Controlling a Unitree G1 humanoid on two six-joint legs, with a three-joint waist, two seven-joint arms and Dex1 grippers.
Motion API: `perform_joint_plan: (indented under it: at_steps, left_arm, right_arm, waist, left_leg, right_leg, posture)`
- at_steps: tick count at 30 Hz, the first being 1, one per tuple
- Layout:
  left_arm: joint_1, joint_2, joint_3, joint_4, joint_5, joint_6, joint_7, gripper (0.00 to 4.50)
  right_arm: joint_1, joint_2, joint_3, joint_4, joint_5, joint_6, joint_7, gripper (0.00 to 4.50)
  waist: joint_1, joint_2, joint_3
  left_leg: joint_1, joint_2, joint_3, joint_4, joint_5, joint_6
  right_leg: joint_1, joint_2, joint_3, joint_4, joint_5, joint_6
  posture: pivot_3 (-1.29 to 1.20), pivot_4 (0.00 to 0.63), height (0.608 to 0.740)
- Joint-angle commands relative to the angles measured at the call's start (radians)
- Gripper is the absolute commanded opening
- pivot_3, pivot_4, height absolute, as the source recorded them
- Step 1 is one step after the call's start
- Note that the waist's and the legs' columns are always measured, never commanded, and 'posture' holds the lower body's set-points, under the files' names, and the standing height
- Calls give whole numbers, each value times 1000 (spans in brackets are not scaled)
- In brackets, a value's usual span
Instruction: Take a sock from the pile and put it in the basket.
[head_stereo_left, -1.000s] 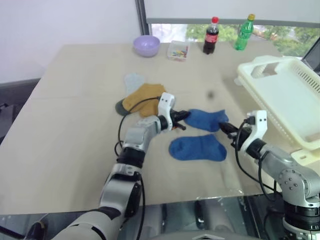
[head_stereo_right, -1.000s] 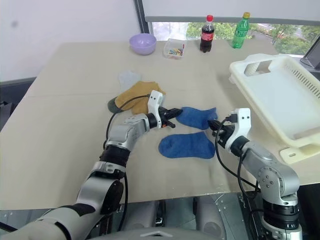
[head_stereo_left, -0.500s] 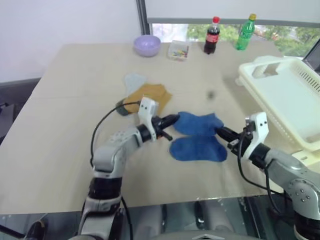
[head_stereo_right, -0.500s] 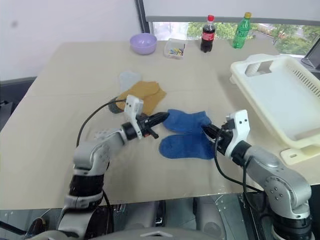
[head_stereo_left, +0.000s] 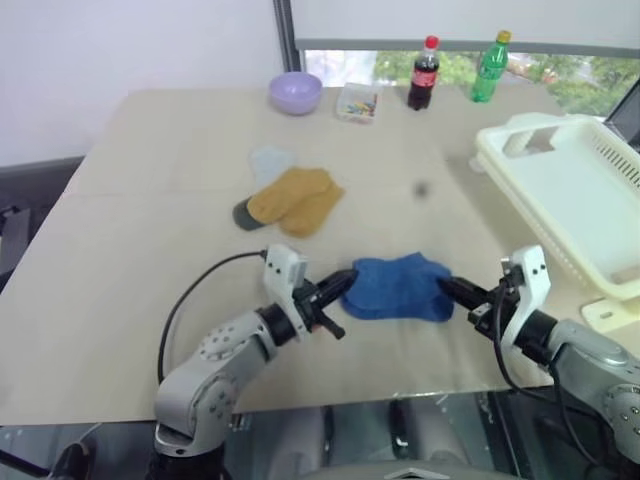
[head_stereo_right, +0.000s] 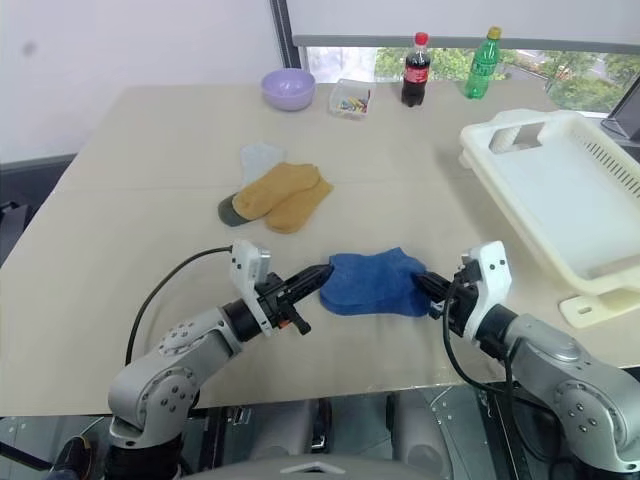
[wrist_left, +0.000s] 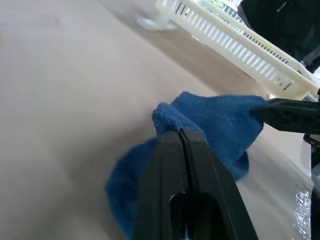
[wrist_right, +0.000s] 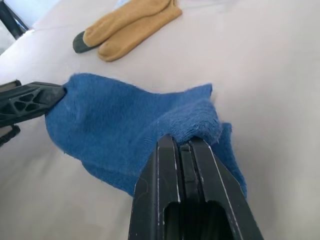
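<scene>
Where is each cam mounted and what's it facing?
Head stereo pair: looks forward and down over the table; left gripper and right gripper each pinch an end of the blue sock.
Left wrist: along its shut fingers toward the basket.
Right wrist: along its shut fingers toward the mustard socks.
Shared: every view shows the blue sock.
</scene>
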Motion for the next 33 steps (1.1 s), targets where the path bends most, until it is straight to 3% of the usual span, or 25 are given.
perform_joint_plan:
  at_steps: [1, 20, 33]
  left_arm:
    - [25, -1, -32, -10, 4, -46, 9, 11]
    - [83, -8, -79, 31, 21, -191, 22, 11]
    - [1, -9, -102, 36, 6, -106, 101, 11]
  right_arm:
    - [38, -33, -38, -53, 39, 6, -10, 0]
    - [50, -70, -24, -49, 51, -14, -62, 0]
    - [66, -74, -23, -51, 78, -10, -85, 0]
  waist:
    - [0, 0, 0]
    - [-2, 0, 0]
    - [-2, 0, 0]
  left_leg:
    - [0, 0, 0, 0, 0, 0]
    - [-2, 1, 0, 0, 0, 0]
    - [-2, 1, 0, -1, 0, 0]
  right_leg:
    - [0, 0, 0, 0, 0, 0]
    - [-1, -1, 0, -2, 0, 0]
    - [-2, 0, -1, -3, 0, 0]
  posture:
    - [0, 150, 740]
    - [0, 150, 740]
    - [0, 150, 740]
